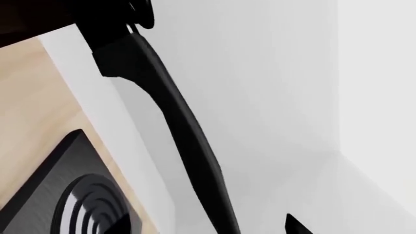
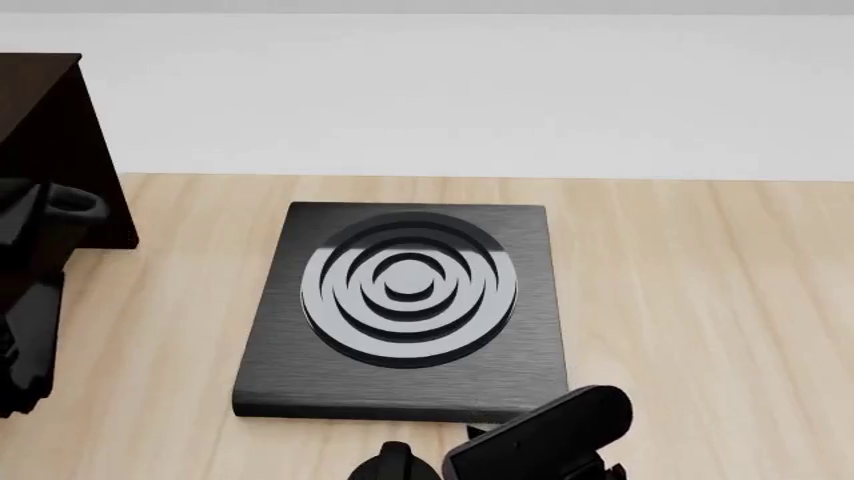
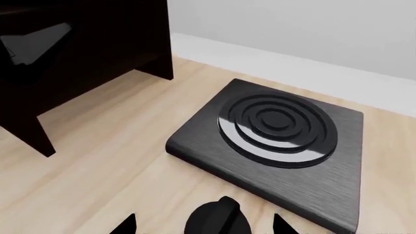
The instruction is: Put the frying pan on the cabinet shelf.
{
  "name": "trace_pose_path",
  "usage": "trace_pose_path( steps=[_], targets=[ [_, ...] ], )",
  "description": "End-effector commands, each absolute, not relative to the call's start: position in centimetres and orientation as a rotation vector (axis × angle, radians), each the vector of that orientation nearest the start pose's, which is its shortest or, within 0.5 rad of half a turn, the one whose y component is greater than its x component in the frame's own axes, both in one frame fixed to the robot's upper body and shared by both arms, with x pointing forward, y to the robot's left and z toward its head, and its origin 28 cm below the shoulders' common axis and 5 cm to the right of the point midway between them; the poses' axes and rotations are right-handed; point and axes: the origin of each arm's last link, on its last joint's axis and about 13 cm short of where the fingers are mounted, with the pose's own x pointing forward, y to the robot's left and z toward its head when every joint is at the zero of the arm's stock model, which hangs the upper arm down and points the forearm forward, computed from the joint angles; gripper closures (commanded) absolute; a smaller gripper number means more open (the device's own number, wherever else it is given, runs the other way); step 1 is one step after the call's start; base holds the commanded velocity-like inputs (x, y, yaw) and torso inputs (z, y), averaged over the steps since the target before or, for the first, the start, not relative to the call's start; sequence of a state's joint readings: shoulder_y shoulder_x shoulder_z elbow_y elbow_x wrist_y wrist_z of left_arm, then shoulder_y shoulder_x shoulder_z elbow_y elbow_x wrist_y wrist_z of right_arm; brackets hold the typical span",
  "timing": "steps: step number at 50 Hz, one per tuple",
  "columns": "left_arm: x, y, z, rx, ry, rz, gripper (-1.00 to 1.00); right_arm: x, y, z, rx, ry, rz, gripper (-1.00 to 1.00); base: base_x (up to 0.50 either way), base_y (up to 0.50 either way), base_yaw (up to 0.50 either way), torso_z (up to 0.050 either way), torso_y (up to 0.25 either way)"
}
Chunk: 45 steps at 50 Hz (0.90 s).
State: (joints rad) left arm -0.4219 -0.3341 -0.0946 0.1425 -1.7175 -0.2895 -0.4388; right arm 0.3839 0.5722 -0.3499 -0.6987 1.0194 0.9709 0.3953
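— Black fingertips of my right end effector (image 3: 201, 225) sit wide apart in its wrist view, nothing between them, above the pale wood bench (image 3: 97, 161).

— And the left?

— I can't tell. Of the left end effector (image 1: 293, 226) its wrist view shows two dark tips wide apart at the bottom edge, and a long black bar (image 1: 188, 141) slanting across the white wall (image 1: 279, 73) with a small loop at one end. I can't tell whether that bar is the frying pan's handle; no view shows a pan body.

— The head view?

— It shows the left arm (image 2: 27, 330) at the very edge, just beside the dark brown cabinet (image 2: 54, 130). The right wrist view alone shows the cabinet's shadowed inside, too dark to read. The burner plate (image 2: 407, 300) lies bare on the bench.
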Motion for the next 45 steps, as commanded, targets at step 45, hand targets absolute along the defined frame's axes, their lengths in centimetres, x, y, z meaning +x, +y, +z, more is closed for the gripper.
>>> trace_pose_path(
  steps=[45],
  targets=[
    [21.5,23.0,16.4,-0.744,-0.017,-0.274,-1.00,19.7,-10.5,14.9,0.037,0.194,0.366,-1.00,0.00,0.00,0.00,0.000,0.000]
  ],
)
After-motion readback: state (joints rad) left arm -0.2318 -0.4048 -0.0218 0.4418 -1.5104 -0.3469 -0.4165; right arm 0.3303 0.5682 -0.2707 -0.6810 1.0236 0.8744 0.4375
